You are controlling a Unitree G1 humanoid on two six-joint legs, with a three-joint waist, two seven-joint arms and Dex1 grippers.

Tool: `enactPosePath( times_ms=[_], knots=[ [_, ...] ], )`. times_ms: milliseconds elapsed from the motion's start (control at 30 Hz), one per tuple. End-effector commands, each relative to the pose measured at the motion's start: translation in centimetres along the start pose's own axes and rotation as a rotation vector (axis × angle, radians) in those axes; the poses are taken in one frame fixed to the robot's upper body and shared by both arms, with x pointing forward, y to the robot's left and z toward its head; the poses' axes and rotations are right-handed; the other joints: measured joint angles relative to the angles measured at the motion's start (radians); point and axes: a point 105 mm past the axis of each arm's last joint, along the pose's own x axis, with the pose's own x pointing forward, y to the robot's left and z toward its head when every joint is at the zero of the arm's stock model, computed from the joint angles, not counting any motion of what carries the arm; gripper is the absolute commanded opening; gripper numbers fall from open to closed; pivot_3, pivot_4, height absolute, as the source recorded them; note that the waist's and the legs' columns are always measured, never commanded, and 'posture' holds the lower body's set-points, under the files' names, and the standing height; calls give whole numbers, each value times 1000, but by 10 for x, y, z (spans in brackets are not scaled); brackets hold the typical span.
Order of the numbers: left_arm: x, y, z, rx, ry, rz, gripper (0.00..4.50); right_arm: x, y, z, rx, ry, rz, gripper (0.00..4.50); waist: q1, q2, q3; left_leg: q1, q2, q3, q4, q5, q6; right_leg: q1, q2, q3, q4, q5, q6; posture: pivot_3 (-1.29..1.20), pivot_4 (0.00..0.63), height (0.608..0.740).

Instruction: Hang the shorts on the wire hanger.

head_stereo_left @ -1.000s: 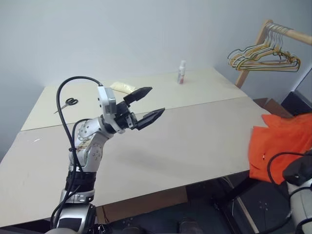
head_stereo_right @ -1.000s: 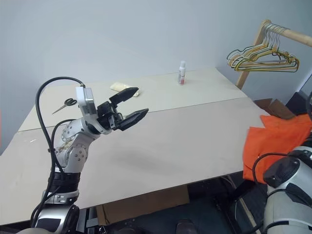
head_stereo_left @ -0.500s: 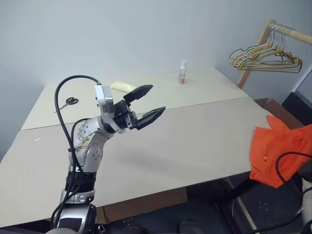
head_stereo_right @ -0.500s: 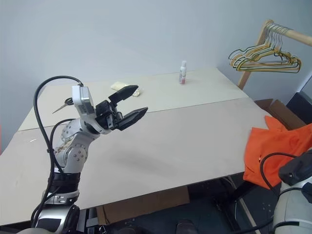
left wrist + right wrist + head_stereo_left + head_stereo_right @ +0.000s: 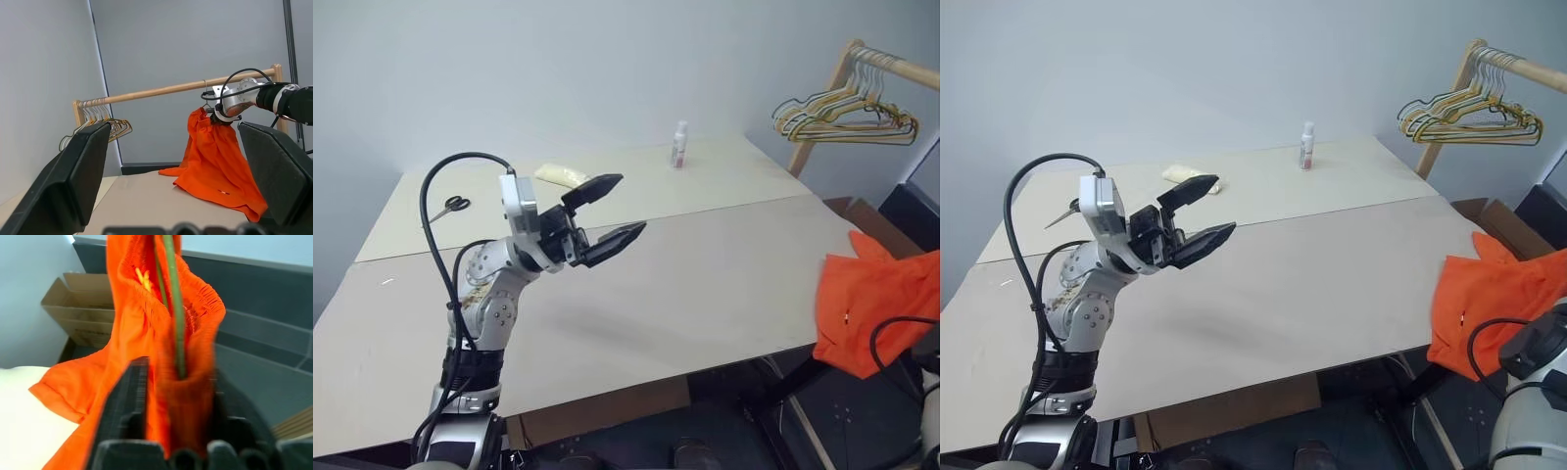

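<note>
A: Right gripper (image 5: pixel 171 401) is up at the wooden rail (image 5: pixel 161 91), and the orange shorts (image 5: pixel 212 156) hang from it, hem trailing onto the tabletop's right edge. Held high so the fabric drapes off the wire.

B: Is it clamped on them?

A: The waistband sits between the black fingers with an olive wire, probably the wire hanger (image 5: pixel 172 303), running up through it. The picture is smeared, so I cannot tell whether the jaws grip or have let go.

B: And the left?

A: Left gripper (image 5: pixel 607 213) hovers over the tabletop's near-left part, jaws spread wide, holding nothing, parked clear and ready to help.

B: Count for me.

A: One pair of shorts. One small white bottle (image 5: pixel 679 145) near the far edge, one pair of scissors (image 5: pixel 450 206) toward the far-left corner, one pale yellowish packet (image 5: pixel 558 175) between them. A bunch of spare hangers (image 5: pixel 847 117) on the rail, too tangled to number.
</note>
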Motion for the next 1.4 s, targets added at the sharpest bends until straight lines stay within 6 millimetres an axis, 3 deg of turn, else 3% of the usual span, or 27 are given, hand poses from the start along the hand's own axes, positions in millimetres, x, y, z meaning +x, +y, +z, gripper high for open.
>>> enactPosePath(
  times_ms=[33, 167, 433, 633, 733, 933, 1033, 1233, 1300, 1400],
  knots=[
    [2, -1, 10, 30, -5, -24, 4500, -8, -9, 29, -15, -111, -44, 3184, 2, 0, 0, 0, 0, 0, 0, 0, 0, 0, 0, 0, 0, 0, 0, 27, 0, 740],
    [0, -1, 10, 38, 7, -19, 4500, -12, -10, 34, -58, -154, -86, 4455, 5, 0, 0, 0, 0, 1, 0, 0, 0, 0, 1, 1, 0, 0, 0, 44, 0, 740],
    [-3, 0, 8, 48, 14, 10, 4500, -38, -1, 71, -119, -375, -140, 4455, 28, 0, 0, 3, 1, 3, 0, 0, 0, -1, 2, 4, 0, 1, 1, 68, 0, 740],
    [-5, 1, 2, 51, 51, 37, 4500, -84, 29, 114, -200, -772, -63, 4455, 31, 0, 0, 2, 1, 4, 0, 0, 0, -2, 2, 6, 1, 1, 2, 76, 0, 740],
    [-6, 2, -1, 61, 73, 49, 4500, -104, 52, 120, -308, -935, 9, 4455, 30, 0, 0, 2, 1, 5, 0, 0, 0, -3, 2, 6, 0, 1, 2, 91, 0, 740],
    [-19, 10, -6, 83, 145, 107, 4500, -156, 123, 97, -687, -1323, 176, 4455, 28, 0, 0, 4, 1, 8, 0, 0, 0, -3, 3, 10, 1, 2, 3, 85, 0, 740],
    [-29, 16, -8, 80, 193, 139, 4500, -173, 149, 78, -792, -1401, 306, 4455, 28, 0, 0, 5, 2, 8, 0, 0, 0, -3, 3, 10, 1, 2, 2, 72, 0, 740],
    [-52, 24, -10, 82, 283, 173, 4500, -199, 182, 39, -893, -1426, 589, 4455, 27, -1, 0, 4, 2, 9, -1, 0, 0, -5, 3, 11, 1, 2, 3, 73, 0, 740],
    [-62, 26, -12, 81, 327, 191, 4500, -208, 192, 15, -932, -1374, 769, 4455, 28, -1, 1, 4, 2, 9, -1, 1, -2, -6, 3, 10, 1, 2, 3, 81, 0, 740],
    [-80, 25, -20, 59, 400, 200, 4500, -223, 199, -33, -969, -1163, 1149, 4455, 29, -2, 1, 4, 3, 8, -1, 1, -3, -5, 4, 9, 1, 2, 3, 92, 0, 740]
  ],
)
